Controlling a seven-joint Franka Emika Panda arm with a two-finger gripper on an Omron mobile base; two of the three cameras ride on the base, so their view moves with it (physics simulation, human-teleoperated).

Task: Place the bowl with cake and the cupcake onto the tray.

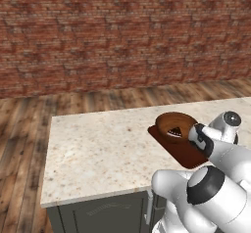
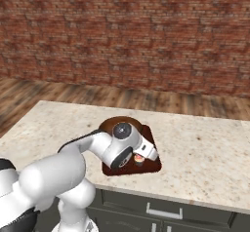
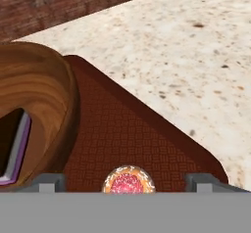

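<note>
Brown bowl (image 3: pixel 37 109) with cake (image 3: pixel 12 146) on tray (image 3: pixel 127 139); end effector (image 3: pixel 128 182) open astride cupcake (image 3: pixel 128 182).

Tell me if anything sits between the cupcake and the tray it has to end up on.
Nothing visible does. In the hand view the cupcake is already over the tray, between the gripper's spread fingertips; the right base view shows it on the tray's near end. The bowl with the cake stands beside it, also on the tray.
</note>
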